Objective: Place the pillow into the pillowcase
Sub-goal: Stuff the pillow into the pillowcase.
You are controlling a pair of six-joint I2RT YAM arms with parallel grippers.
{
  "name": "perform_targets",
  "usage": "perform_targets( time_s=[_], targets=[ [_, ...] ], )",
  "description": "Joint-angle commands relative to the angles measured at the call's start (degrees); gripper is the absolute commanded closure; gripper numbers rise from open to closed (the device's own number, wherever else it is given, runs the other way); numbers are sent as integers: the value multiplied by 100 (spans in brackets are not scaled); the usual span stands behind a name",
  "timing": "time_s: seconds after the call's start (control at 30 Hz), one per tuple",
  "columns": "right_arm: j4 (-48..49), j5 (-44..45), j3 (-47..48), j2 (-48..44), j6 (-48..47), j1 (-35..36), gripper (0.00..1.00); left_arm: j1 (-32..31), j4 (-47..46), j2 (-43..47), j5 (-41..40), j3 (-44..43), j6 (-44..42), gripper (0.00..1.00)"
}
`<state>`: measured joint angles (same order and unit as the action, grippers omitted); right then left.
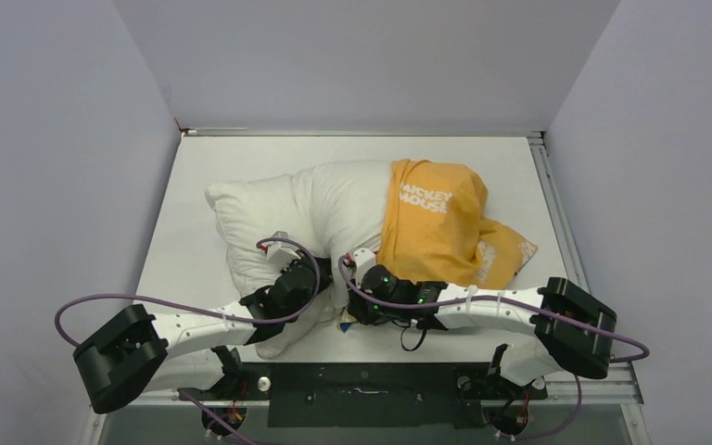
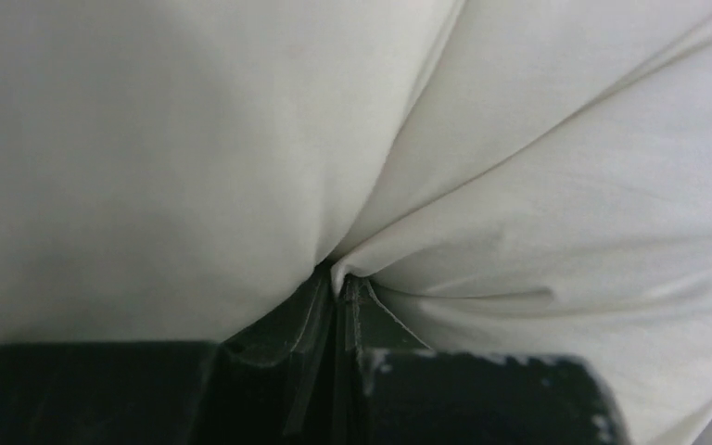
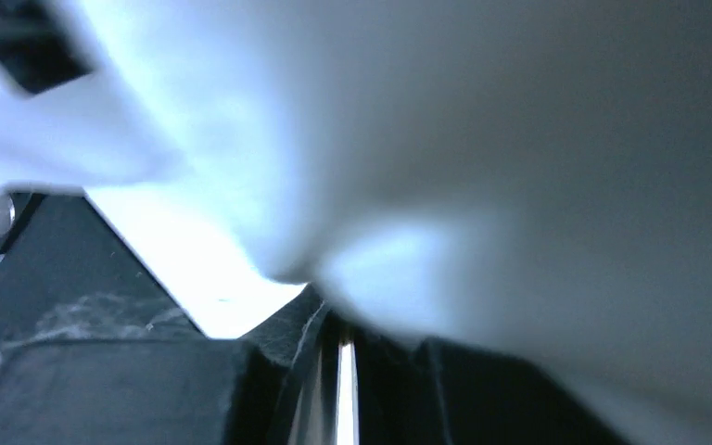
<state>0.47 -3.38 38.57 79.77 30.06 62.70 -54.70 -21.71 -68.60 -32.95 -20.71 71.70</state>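
Note:
The off-white pillow (image 1: 306, 209) lies across the middle of the table. Its right end is inside the orange-yellow pillowcase (image 1: 436, 227), which shows white "Mickey Mouse" lettering. My left gripper (image 1: 320, 271) meets the pillow's upper face, and in the left wrist view the left gripper (image 2: 343, 284) is shut on a pinched fold of the pillow (image 2: 519, 185). My right gripper (image 1: 354, 265) sits just beside it, at the pillowcase's left rim. In the right wrist view the right gripper (image 3: 334, 313) is shut, and pale pillow fabric (image 3: 482, 185) dimples down into its tips.
The white table (image 1: 185, 250) is walled by grey panels at the back and sides. A metal rail (image 1: 556, 213) runs along its right edge. Purple cables (image 1: 148, 301) loop from both arms near the front edge.

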Motion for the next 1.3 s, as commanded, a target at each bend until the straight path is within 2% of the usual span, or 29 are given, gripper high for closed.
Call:
perform_targets(
  time_s=[0.0,0.07,0.2,0.3,0.43,0.57,0.67,0.93,1.0,1.07,1.13,1.27],
  targets=[
    [528,-806,816,25,77,715,87,-199,634,-483,802,264,511,100],
    [26,-75,867,-309,125,756,68,-200,702,-387,782,277,495,100],
    [-1315,1692,969,-1310,233,862,39,-201,903,-72,703,287,413,100],
    [-2359,2888,1230,-1908,391,929,26,-200,1089,181,625,269,343,100],
    [-3604,3971,1636,-2199,646,927,25,-196,1282,447,505,281,280,100],
    [-4506,4774,1803,-2043,1095,883,29,-192,1362,584,448,312,274,100],
    [-4958,5105,1864,-1822,1452,743,40,-191,1403,604,472,313,274,100],
    [-4721,4819,1628,-1725,990,-106,42,-201,1416,646,551,300,224,100],
    [-4320,4411,1534,-1805,661,-232,52,-204,1420,655,544,304,221,100],
    [-3891,3787,1499,-1820,276,-315,76,-200,1403,640,545,304,230,100],
    [-3455,3086,1536,-1765,-71,-312,92,-200,1379,617,549,289,221,100],
    [-2803,1914,1775,-1563,-650,-324,95,-199,1335,530,583,261,213,100]
  ],
)
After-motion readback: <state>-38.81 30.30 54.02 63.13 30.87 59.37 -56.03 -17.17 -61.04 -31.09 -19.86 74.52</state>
